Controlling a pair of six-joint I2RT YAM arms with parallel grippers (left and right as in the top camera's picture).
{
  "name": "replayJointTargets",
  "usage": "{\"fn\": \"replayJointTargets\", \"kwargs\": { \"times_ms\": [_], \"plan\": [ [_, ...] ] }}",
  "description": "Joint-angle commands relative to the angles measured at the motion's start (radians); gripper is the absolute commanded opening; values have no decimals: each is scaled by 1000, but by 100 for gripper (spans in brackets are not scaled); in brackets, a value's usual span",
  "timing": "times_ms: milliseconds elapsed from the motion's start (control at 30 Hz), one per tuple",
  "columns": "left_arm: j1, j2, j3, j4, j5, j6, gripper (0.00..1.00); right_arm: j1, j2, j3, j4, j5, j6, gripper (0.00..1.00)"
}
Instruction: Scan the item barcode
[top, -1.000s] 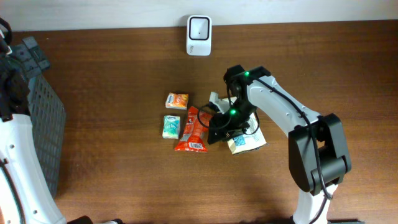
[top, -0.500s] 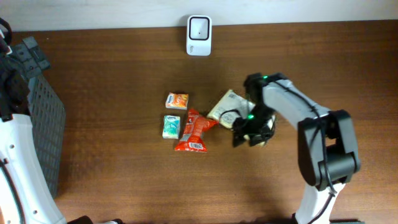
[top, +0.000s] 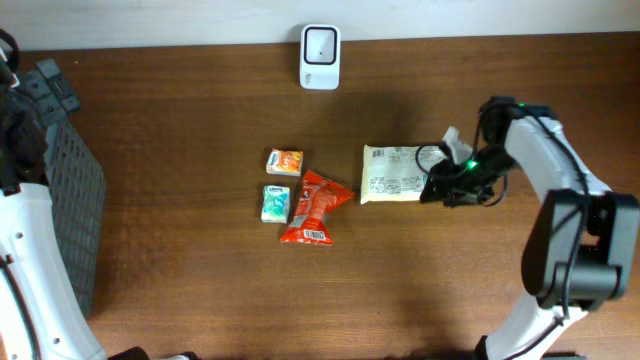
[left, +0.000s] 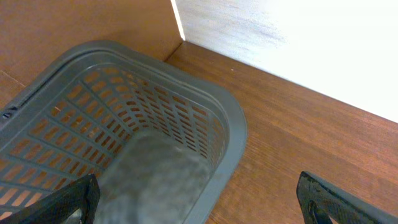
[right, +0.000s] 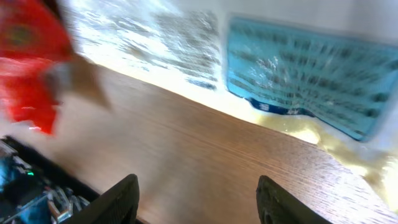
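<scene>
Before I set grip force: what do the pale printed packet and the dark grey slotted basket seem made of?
Pale printed packet: probably thin plastic film, glossy, with crinkled glare. Dark grey slotted basket: likely moulded plastic, matte, with a smooth rounded rim.

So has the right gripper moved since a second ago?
Yes. The right gripper has swung right, away from the red packet, and now sits at the right end of the beige packet; the white scanner stayed put.
</scene>
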Motion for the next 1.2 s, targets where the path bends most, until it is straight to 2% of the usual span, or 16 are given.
{"fn": "replayJointTargets", "kwargs": {
  "times_ms": [0,167,500,767,867,933,967,1000,1167],
  "plan": [
    [2,0,0,1,-4,9,99,-44,-101,76,-8,-74,-54,63],
    [2,0,0,1,-4,9,99,-103,-89,81,98,-11,-67,83],
    [2,0,0,1,-4,9,99,-119,126,55,200,-24,-68,89],
    [2,0,0,1,-4,9,99,-48,260,46,229,-127,-68,88],
    [2,0,0,1,-4,9,99,2,300,46,254,-153,-19,78],
    [2,0,0,1,-4,9,99,23,309,46,279,-153,21,50],
    [2,0,0,1,-4,9,99,29,309,46,293,-154,45,17],
    [2,0,0,1,-4,9,99,29,309,46,304,-153,63,5],
    [2,0,0,1,-4,9,99,21,309,46,330,-187,62,4]
  ]
}}
